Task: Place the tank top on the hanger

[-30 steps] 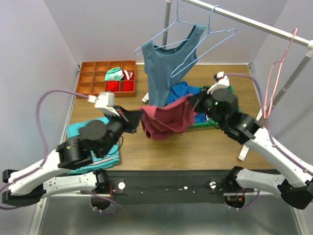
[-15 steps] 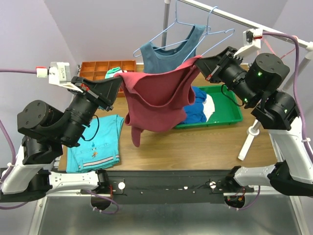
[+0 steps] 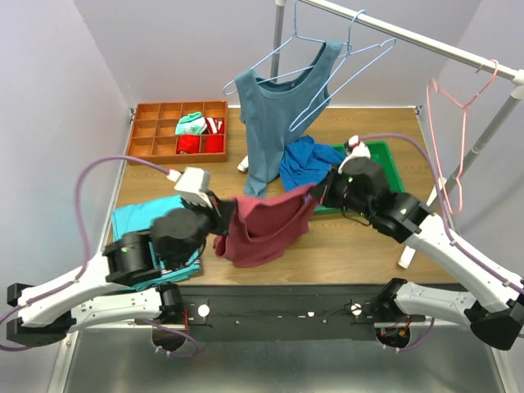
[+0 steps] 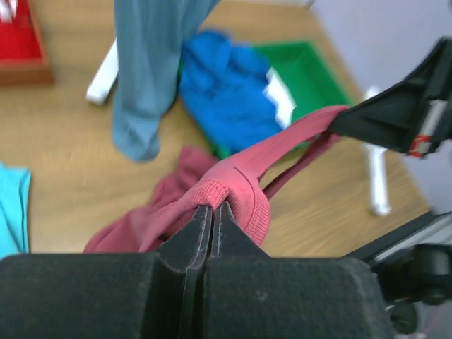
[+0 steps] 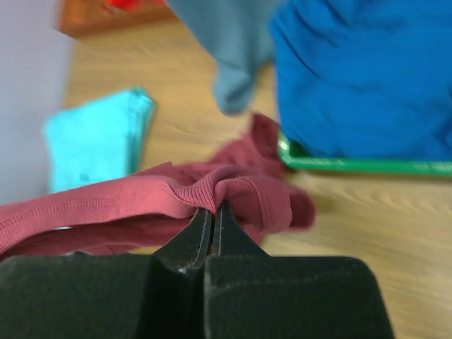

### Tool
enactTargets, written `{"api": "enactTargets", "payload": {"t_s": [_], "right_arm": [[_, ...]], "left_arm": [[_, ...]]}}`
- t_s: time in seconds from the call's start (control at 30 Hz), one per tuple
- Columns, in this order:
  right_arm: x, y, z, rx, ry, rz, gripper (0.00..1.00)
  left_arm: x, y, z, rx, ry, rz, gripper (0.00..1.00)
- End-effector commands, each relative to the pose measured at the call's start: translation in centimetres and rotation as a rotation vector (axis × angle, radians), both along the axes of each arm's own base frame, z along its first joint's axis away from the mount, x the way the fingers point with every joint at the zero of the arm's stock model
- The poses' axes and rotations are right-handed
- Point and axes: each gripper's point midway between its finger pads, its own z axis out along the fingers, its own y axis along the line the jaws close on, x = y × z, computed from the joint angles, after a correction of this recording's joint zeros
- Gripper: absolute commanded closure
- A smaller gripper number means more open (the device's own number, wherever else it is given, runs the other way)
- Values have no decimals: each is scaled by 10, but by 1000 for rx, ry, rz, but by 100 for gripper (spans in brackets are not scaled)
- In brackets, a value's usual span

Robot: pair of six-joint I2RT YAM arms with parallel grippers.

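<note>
Tank top [image 3: 266, 229] held stretched between the two arms low over the table [image 3: 368, 241], its body sagging toward the wood in front of the green tray [image 3: 386, 155]. The left end effector [image 4: 213, 206] is clamped fully closed on one ribbed strap, and the right end effector [image 5: 212, 210] is pinched closed on the other, with fabric bunched at each pair of fingertips. The hanger [image 3: 344, 82] hangs bare from the rail [image 3: 426, 41], just beside the slate-blue top [image 3: 274, 115] and well above the held garment.

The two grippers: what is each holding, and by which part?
Both grip the maroon top: the left gripper and right gripper each pinch its ribbed edge, stretched between them.
</note>
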Motion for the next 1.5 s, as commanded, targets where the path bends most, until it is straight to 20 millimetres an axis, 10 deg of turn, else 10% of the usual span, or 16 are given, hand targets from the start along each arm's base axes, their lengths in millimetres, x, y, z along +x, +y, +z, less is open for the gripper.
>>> {"api": "enactTargets", "payload": {"t_s": [0.0, 0.13, 0.33, 0.47, 0.53, 0.7, 1.2, 1.47], "right_arm": [[-5, -30, -74, -116, 101, -122, 99], [-11, -45, -126, -242, 186, -158, 88], [-12, -45, -151, -286, 218, -139, 60], [-14, -43, -154, -292, 213, -112, 43], [-14, -42, -152, -289, 205, -98, 37], [-16, -39, -148, -265, 179, -69, 30], [-15, -32, -160, -256, 189, -43, 27], [-22, -33, -161, -239, 194, -27, 27]], "left_arm": [[-3, -6, -84, 16, 149, 39, 100], [-1, -9, -136, 69, 228, 62, 100], [23, -9, -171, 116, 304, 66, 96], [34, -13, -162, 161, 287, 14, 48], [41, -8, -145, 182, 256, 18, 28], [44, -7, -93, 174, 181, -44, 14], [115, -69, 110, 263, -199, -135, 9], [164, -131, 134, 330, -314, -351, 12]]}}
